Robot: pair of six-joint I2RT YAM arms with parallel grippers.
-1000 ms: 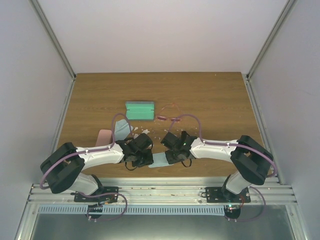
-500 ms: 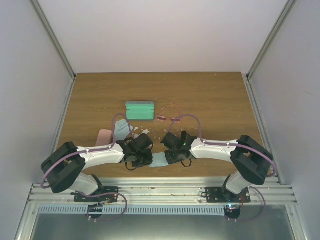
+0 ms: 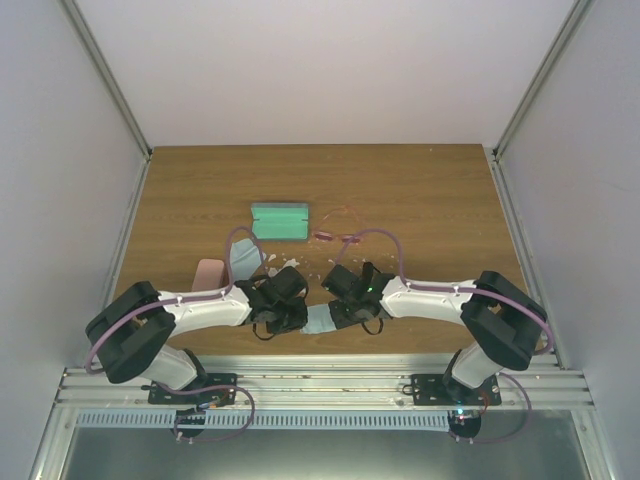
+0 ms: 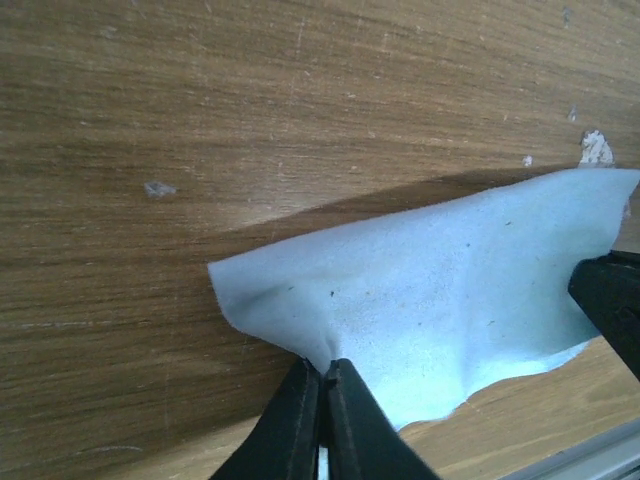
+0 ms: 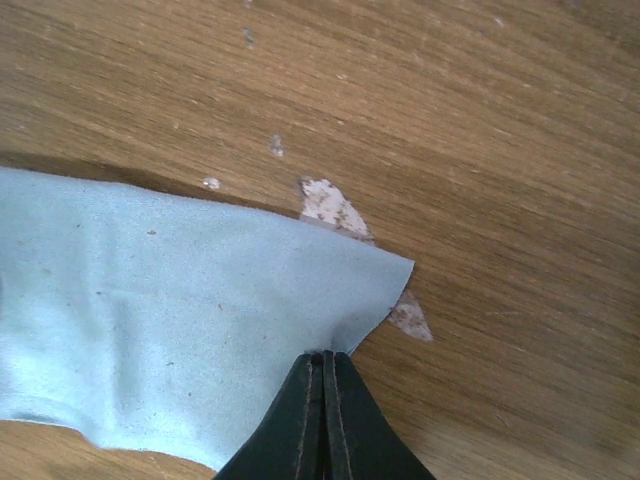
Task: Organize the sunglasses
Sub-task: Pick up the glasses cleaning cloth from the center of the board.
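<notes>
The pink-framed sunglasses [image 3: 338, 229] lie on the table behind both arms, next to a green case [image 3: 278, 220]. A light blue cloth [image 3: 319, 320] lies near the front edge between the two grippers. My left gripper [image 4: 322, 368] is shut on one corner of this cloth [image 4: 440, 300], pinching it into a small fold. At the opposite corner, my right gripper [image 5: 325, 358] is shut on the cloth [image 5: 170, 310]. In the top view the left gripper [image 3: 295, 322] and the right gripper [image 3: 337, 316] face each other across it.
A pink case [image 3: 207, 272] and a second light blue cloth [image 3: 243, 258] lie left of centre, behind the left arm. White chipped patches [image 5: 330, 205] mark the wood beside the held cloth. Metal rails [image 3: 320, 385] run along the near edge.
Both grippers have closed on the cloth's corners. The left arm has shifted slightly; the sunglasses and cases have not moved.
</notes>
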